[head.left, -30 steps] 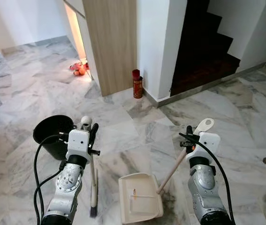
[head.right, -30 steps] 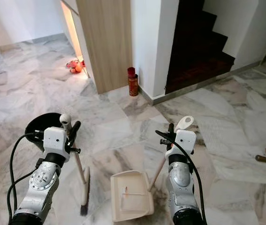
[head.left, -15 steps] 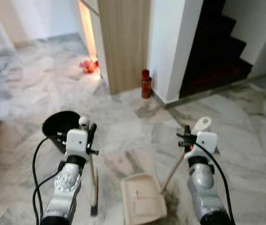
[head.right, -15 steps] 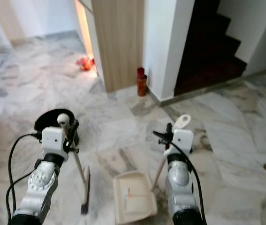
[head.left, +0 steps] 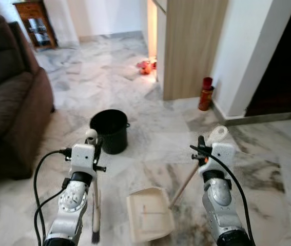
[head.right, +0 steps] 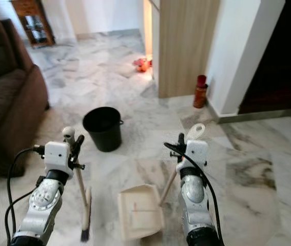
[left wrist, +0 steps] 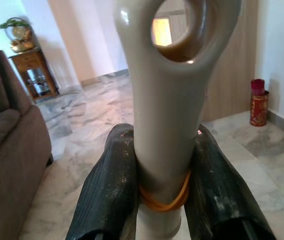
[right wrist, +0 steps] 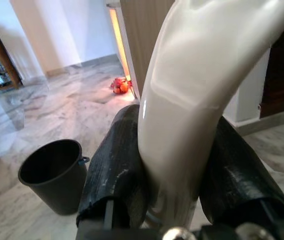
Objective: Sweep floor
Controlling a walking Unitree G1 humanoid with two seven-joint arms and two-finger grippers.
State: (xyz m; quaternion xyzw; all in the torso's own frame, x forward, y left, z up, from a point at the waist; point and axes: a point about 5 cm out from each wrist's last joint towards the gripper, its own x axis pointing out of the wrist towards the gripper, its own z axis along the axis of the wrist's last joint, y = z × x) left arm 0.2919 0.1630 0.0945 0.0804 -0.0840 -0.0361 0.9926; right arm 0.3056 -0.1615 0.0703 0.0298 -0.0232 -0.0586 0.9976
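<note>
So both tools are in hand here. The left gripper (head.left: 95, 152) has its jaws clamped snug on the broom (head.left: 94, 202) handle, bristles hanging straight below the jaws near the floor. The right gripper (head.left: 205, 150) is closed tight on the dustpan (head.left: 150, 213) handle, with the pan sitting low between the two sets of jaws. The black bucket (head.left: 109, 131) stands ahead of the left jaws. I'd say: keep the pan lip flat on the marble and pull the bristles toward it with short strokes, otherwise dust slips under the edge.
</note>
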